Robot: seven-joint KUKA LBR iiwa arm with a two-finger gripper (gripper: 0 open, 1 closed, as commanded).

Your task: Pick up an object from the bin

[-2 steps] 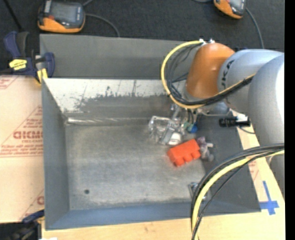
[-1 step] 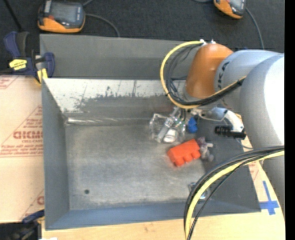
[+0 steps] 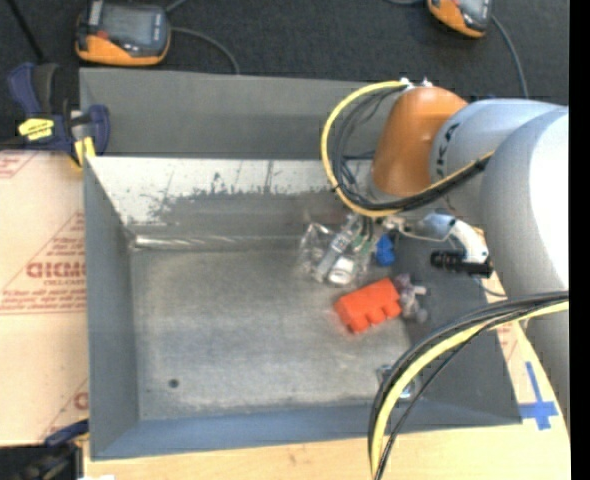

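Arm link (image 3: 520,198) nearest lens, covering wrist. Below it gripper (image 3: 353,240) over clear plastic piece (image 3: 321,254); grip state: cannot tell. Orange block (image 3: 367,306) and blue bit (image 3: 383,252) just beside hand. Centre on 1 item, descend straight, avoid catching 2.

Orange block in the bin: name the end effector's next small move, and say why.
Probably shift the end effector lower in the view, over the orange block; it sits by a clear plastic piece and a small blue piece, just beyond the block.
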